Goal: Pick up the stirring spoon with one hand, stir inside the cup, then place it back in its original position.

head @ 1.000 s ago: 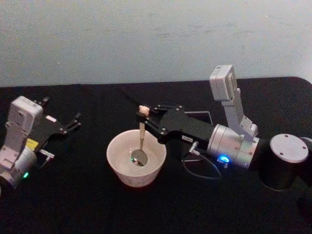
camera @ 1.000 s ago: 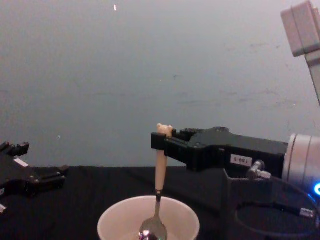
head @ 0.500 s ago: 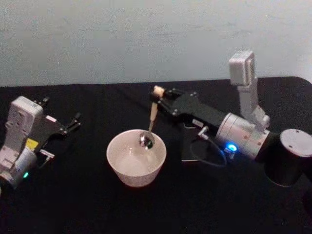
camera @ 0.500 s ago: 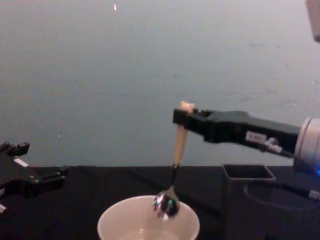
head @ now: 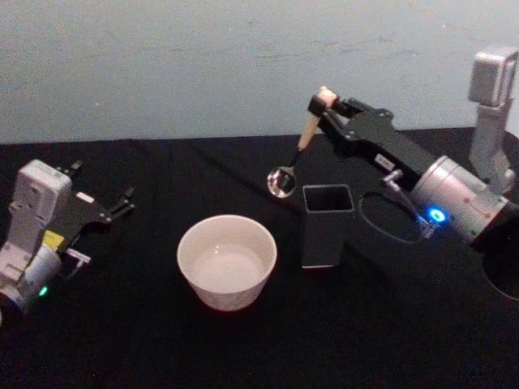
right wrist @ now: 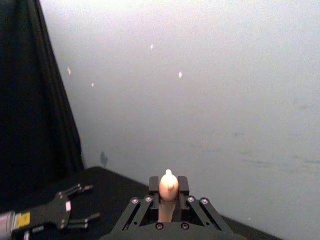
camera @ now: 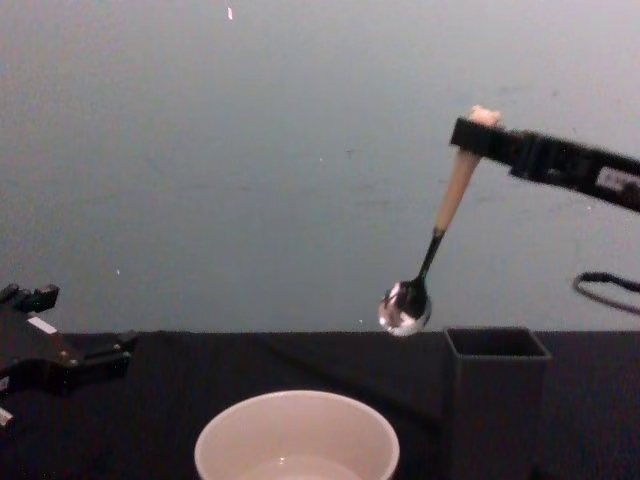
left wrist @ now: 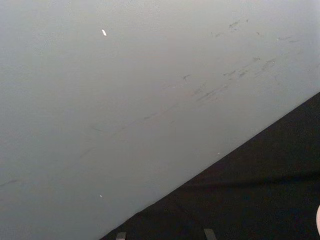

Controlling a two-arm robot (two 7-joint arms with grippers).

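Note:
My right gripper [head: 319, 106] is shut on the beige handle of the stirring spoon [head: 302, 139], just under its bear head. The spoon [camera: 447, 211] hangs tilted in the air. Its shiny bowl [camera: 404, 307] is level with the top of the dark grey square holder [camera: 497, 398] and just to its left. The cream cup [head: 227, 261] stands to the left of the holder [head: 327, 214], with nothing in it but a pale film at the bottom. In the right wrist view the bear head [right wrist: 168, 184] sticks up between the fingers. My left gripper [head: 122, 203] rests open at the table's left.
Black cloth covers the table [head: 146, 340] and a plain pale wall [head: 203, 65] stands behind it. A loop of cable [head: 389, 223] hangs under my right arm beside the holder. The left wrist view looks at the wall and a corner of the table [left wrist: 260, 195].
My right gripper has lifted the spoon out of the cup and carried it up, back and to the right. The spoon's bowl is now beside the holder's top. The left arm has not moved.

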